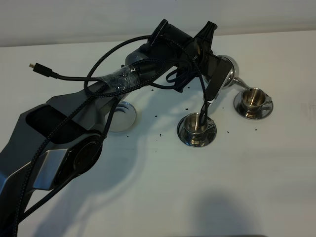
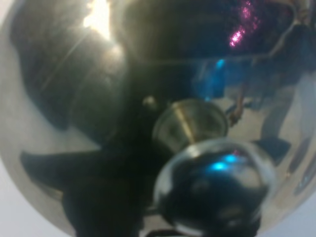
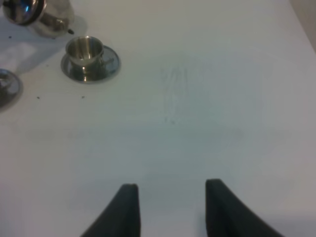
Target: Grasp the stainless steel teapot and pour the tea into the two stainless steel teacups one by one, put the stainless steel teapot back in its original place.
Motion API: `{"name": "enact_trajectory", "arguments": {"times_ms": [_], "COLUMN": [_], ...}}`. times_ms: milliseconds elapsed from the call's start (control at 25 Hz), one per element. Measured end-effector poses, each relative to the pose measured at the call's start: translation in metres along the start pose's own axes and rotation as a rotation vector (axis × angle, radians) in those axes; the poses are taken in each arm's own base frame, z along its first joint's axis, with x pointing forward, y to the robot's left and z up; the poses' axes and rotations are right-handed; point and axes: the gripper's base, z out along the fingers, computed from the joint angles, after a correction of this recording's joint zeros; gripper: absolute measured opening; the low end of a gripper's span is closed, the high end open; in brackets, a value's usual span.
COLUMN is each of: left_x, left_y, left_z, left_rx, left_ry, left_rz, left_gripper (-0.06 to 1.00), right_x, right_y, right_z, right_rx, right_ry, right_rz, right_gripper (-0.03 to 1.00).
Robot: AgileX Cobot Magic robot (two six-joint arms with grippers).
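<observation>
Stainless steel teapot: you will find it off its saucer, at the far side of the white table, mostly hidden behind the left gripper in the high view. Its thin spout points towards the far teacup and ends over the cup's rim.

Left gripper: clenched on the teapot. The handle and the contact itself are covered by the claw, so you cannot read the exact hold. The left wrist view shows only mirror-bright steel at close range, with the lid knob large and blurred.

Right gripper: released, two dark fingers well apart, hanging over bare table with nothing between them. It lies outside the high view. From its wrist camera you can see the far teacup on its saucer, with the teapot beside it, lid turned partly towards the lens.

Near teacup: upright on its saucer, nearer the middle of the table. A black cable hanging from the left arm crosses in front of it.

Empty saucer: flat on the table, partly hidden by the left arm, well apart from both cups.

Dark specks are scattered on the table between the empty saucer and the near teacup.
</observation>
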Motion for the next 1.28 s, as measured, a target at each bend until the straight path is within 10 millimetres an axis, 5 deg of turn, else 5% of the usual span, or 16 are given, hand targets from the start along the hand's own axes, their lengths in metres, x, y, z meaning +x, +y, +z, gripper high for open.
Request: {"name": "enact_trajectory", "arguments": {"times_ms": [680,1280], "left_x": [0.0,-0.006], "left_y": [0.008,0.003], "left_z": [0.0,0.021], "left_rx": [-0.087,-0.177], "left_ry": [0.005,0.033], "left_rz": [0.111,0.2], "left_gripper": [0.22,0.22], "right_x": [0.0,0.0], "right_y": [0.0,0.0], "right_z": [0.0,0.0], "right_rx": [0.0,0.0], "right_ry": [0.0,0.0], "right_rz": [0.0,0.0], "right_gripper": [0.31,0.31]}}
